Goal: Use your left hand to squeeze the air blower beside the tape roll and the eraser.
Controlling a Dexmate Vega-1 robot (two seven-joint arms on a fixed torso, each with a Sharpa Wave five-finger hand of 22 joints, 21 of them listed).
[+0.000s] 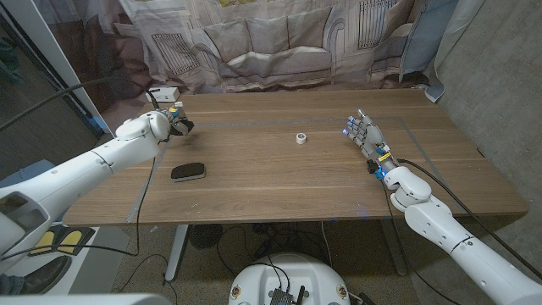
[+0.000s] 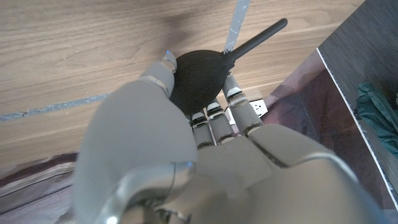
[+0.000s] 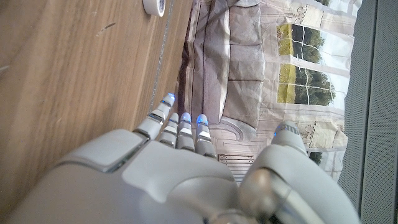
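Note:
The black air blower (image 2: pixel 198 73) has a round bulb and a thin nozzle. My left hand (image 1: pixel 166 124) grips its bulb at the table's far left, raised a little above the wood; thumb and fingers (image 2: pixel 214 115) wrap the bulb. A small white tape roll (image 1: pixel 301 137) lies near the table's middle; it shows again as the tape roll (image 3: pixel 155 6) in the right wrist view. The black eraser (image 1: pixel 188 171) lies in front of my left hand. My right hand (image 1: pixel 366 135) stands at the right side, fingers apart and holding nothing.
A small white box (image 1: pixel 164 92) sits at the far left corner of the table (image 1: pixel 279 182), just behind my left hand. A patterned curtain (image 1: pixel 279 38) hangs behind the table. A grey wall runs along the right.

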